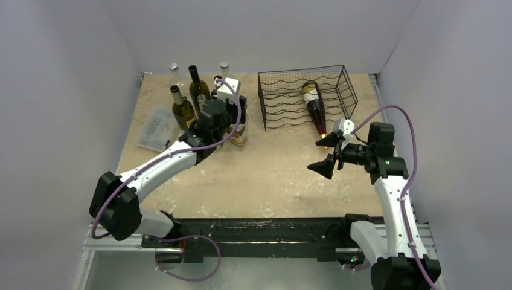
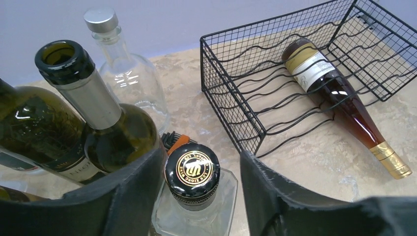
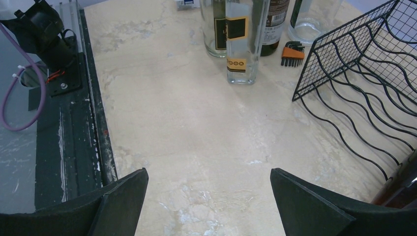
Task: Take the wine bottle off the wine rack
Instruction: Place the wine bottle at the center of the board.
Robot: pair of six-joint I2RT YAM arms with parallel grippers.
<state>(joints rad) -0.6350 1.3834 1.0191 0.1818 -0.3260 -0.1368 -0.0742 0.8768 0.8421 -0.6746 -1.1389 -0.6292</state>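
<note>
beige marbled tabletop point(image 1: 272, 175) under plain white walls lies below both my arms. my left gripper point(image 2: 202, 164) hangs over a clear square glass bottle with a round black cap point(image 2: 192, 172). its jaws are partly spread, one on each side of the cap, with a clear gap on the rack side, so they pinch nothing. just beyond those jaws stand a dark green glass bottle with an open neck point(image 2: 98, 113) and a clear round glass bottle with a silver cap point(image 2: 129, 73). a small orange-and-black hex key set point(image 3: 292, 53) lies near the square bottle's foot.

my right gripper point(image 1: 323, 154) has its jaws spread wide over bare tabletop, holding nothing. the black wire-mesh wine rack point(image 1: 302, 96) sits ahead of these jaws and off to their outer side. the dark amber wine bottle with a cream label and gold foil neck point(image 1: 316, 112) lies on its side on the rack's wavy wires. its neck pokes out of the open front, just beside my right jaws but not between them.
</note>
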